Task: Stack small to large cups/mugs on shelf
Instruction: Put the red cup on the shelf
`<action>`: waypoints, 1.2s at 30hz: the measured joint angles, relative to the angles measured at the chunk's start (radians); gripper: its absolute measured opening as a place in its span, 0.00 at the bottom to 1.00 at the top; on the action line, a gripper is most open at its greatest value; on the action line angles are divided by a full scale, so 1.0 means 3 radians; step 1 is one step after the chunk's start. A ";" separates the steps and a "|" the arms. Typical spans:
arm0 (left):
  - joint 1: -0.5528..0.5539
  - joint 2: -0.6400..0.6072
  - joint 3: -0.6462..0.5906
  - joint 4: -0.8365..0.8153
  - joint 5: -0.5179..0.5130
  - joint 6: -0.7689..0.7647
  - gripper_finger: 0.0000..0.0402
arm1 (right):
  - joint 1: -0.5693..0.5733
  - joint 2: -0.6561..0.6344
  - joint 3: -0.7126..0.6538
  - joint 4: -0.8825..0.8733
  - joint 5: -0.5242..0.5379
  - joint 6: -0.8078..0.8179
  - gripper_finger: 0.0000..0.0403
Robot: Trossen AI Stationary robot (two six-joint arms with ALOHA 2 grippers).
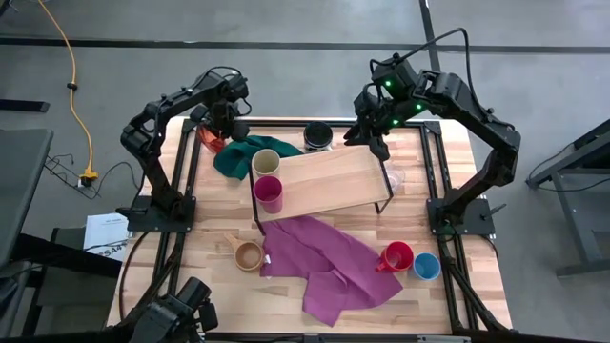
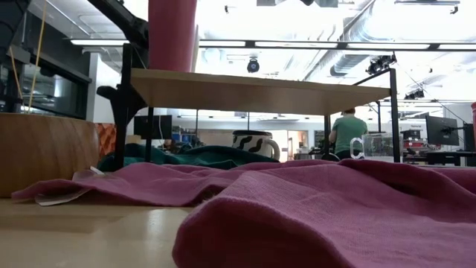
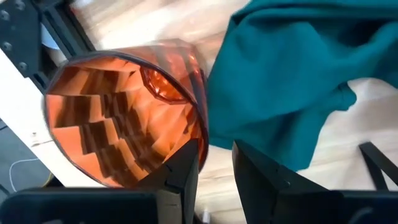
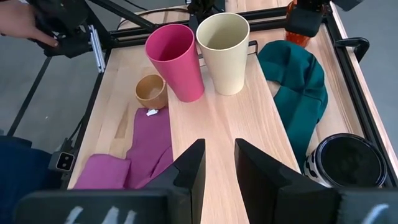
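Note:
The light-wood shelf [image 1: 329, 176] stands mid-table with the cream cup [image 1: 265, 162] and magenta cup [image 1: 269, 192] upright on its left end. My left gripper [image 1: 217, 133] is at the far-left corner, part open at the translucent red cup's rim. My right gripper [image 4: 219, 155] hovers part open above the shelf's right end, touching nothing. The striped mug [image 1: 317, 136] stands behind the shelf and the clear glass [image 1: 395, 177] by its right leg. The tan wooden cup [image 1: 248, 254], red mug [image 1: 396, 256] and blue cup [image 1: 426, 267] stand near the near edge. My left gripper is astride the translucent red cup's rim [image 3: 200, 140], not yet holding it, one finger [image 3: 180, 177] inside the cup and the other outside the wall. The fingers come from above, pointing down into the open mouth. Whether the cup's base is on the table, I cannot tell.
A green cloth [image 1: 243, 152] lies beside the red cup, by the shelf's far-left corner. A purple cloth [image 1: 329, 262] spreads in front of the shelf. Black frame rails [image 1: 434, 171] border the table. A person's hand [image 4: 18, 22] shows beyond the near-left corner. The shelf's middle and right are bare.

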 joint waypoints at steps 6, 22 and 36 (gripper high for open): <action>0.0004 -0.0001 -0.0054 0.0073 -0.0001 0.0001 0.22 | 0.0000 0.0001 0.0000 0.0000 0.0001 -0.0001 0.19; 0.0003 -0.0001 -0.0130 0.0175 -0.0013 0.0017 0.19 | 0.0000 0.0001 0.0000 0.0000 0.0002 -0.0025 0.19; 0.0003 -0.0005 -0.0130 0.0136 0.0051 0.0116 0.01 | 0.0000 0.0001 0.0000 0.0003 0.0004 -0.0051 0.19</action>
